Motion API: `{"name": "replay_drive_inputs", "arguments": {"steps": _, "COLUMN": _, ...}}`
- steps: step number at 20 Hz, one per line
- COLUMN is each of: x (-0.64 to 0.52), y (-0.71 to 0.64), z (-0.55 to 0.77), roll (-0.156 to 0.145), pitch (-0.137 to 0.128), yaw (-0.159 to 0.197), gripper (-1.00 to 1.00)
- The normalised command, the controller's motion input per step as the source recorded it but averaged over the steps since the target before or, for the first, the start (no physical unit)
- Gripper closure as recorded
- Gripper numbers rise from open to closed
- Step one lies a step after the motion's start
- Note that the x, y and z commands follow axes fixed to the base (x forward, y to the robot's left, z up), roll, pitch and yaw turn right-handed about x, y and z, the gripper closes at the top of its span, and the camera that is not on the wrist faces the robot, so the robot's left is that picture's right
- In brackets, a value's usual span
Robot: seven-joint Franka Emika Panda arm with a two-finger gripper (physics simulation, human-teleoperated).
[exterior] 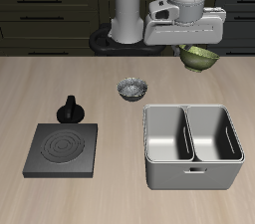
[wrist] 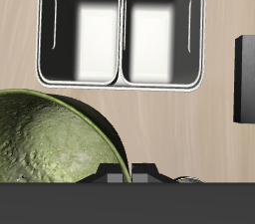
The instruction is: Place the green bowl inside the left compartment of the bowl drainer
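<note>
My gripper (exterior: 191,49) is hiding its fingertips behind its own body, so I am not seeing how the jaws stand on the green bowl (exterior: 199,58); in the wrist view that bowl is running off the frame toward eight o'clock, and the stove plate (wrist: 245,79) is getting cut off at three o'clock

Pale wood-grain table (exterior: 60,89) under even light; behind it, dark cabinets (exterior: 50,9) with drawer fronts and slim horizontal handles across the back
</note>
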Motion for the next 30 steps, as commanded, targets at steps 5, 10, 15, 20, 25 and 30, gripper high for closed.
{"name": "replay_drive_inputs", "arguments": {"steps": 5, "x": 0.4, "y": 0.06, "z": 0.1, "roll": 0.007, "pitch": 0.016, "yaw": -0.023, "gripper": 1.0}}
{"name": "replay_drive_inputs", "arguments": {"steps": 10, "x": 0.38, "y": 0.03, "z": 0.05, "roll": -0.014, "pitch": 0.021, "yaw": -0.008, "gripper": 1.0}}
{"name": "replay_drive_inputs", "arguments": {"steps": 15, "x": 0.29, "y": 0.05, "z": 0.04, "roll": -0.017, "pitch": 0.024, "yaw": 0.005, "gripper": 1.0}}
{"name": "replay_drive_inputs", "arguments": {"steps": 20, "x": 0.19, "y": 0.19, "z": 0.06, "roll": 0.022, "pitch": -0.004, "yaw": 0.011, "gripper": 1.0}}
{"name": "replay_drive_inputs", "arguments": {"steps": 25, "x": 0.1, "y": 0.07, "z": 0.02, "roll": 0.018, "pitch": 0.009, "yaw": -0.001, "gripper": 1.0}}
{"name": "replay_drive_inputs", "arguments": {"steps": 30, "x": 0.2, "y": -0.01, "z": -0.07, "roll": 0.003, "pitch": 0.009, "yaw": 0.0, "gripper": 1.0}}
